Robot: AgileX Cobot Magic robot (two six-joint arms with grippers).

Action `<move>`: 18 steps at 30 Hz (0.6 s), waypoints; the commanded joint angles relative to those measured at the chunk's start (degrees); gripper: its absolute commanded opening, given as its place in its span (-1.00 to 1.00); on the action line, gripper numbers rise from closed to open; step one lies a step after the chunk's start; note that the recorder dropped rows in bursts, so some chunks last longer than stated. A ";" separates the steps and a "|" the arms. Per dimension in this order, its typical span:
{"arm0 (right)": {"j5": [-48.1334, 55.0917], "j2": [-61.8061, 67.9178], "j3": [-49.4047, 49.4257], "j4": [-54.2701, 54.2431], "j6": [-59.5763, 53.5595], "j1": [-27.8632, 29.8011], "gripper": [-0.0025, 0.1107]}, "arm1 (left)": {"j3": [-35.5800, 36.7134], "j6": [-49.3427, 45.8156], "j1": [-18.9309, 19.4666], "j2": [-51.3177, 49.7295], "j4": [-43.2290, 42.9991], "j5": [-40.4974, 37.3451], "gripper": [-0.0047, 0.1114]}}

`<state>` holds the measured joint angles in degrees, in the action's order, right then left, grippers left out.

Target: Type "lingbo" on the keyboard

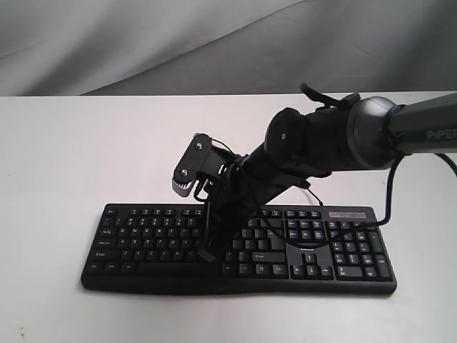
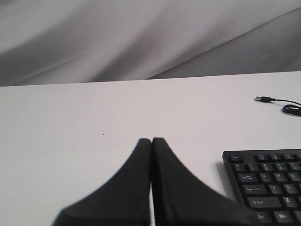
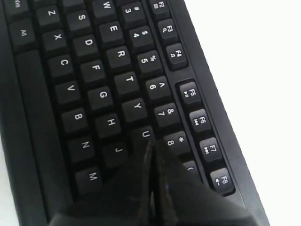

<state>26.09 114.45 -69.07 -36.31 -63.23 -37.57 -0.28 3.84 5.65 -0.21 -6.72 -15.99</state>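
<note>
The black keyboard [image 1: 343, 250] lies along the front of the white table [image 1: 71, 157], with its number pad at the right. My right gripper [image 1: 207, 254] reaches down from the right onto the middle of the letter keys. In the right wrist view its fingers are pressed together, shut and empty. The right gripper [image 3: 153, 143] has its tip just beside the U key [image 3: 146, 135] and the 8 key [image 3: 171, 141], and it hides the keys beneath it. My left gripper [image 2: 151, 140] is shut and empty over bare table, left of the keyboard's corner [image 2: 235, 157].
The keyboard's USB plug [image 2: 263, 99] and a loop of thin black cable [image 2: 291, 109] lie loose on the table behind the keyboard. A grey cloth backdrop [image 1: 214, 43] hangs behind the table. The left arm does not show in the exterior view.
</note>
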 commanded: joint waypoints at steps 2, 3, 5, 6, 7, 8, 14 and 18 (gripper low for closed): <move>-0.96 1.31 -0.41 -0.37 -0.66 0.32 -0.96 | 0.28 0.12 0.17 0.21 0.01 0.72 -0.91; -1.19 1.83 -0.41 -0.37 -0.76 0.32 -0.96 | 0.28 0.12 0.17 0.21 0.01 0.72 -0.91; -1.18 1.93 -0.41 -0.37 -0.76 0.32 -0.96 | 0.28 0.12 0.17 0.21 0.01 0.72 -0.91; -0.82 1.94 -0.41 -0.52 -0.76 0.32 -0.96 | 0.28 0.12 0.17 0.21 0.01 0.72 -0.91; -0.71 1.77 -0.41 -0.51 -0.76 0.32 -0.96 | 0.28 0.12 0.17 0.21 0.01 0.72 -0.91; -0.71 1.77 -0.41 -0.51 -0.76 0.32 -0.96 | 0.28 0.12 0.17 0.21 0.01 0.72 -0.91; -0.81 1.81 -0.41 -0.51 -0.76 0.32 -0.96 | 0.28 0.12 0.17 0.21 0.01 0.72 -0.91; -0.81 2.19 -0.41 -0.51 -0.76 0.32 -0.96 | 0.28 0.12 0.17 0.21 0.01 0.72 -0.91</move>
<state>25.46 116.44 -69.15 -36.39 -63.23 -37.57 -0.28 3.84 5.65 -0.21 -6.72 -15.99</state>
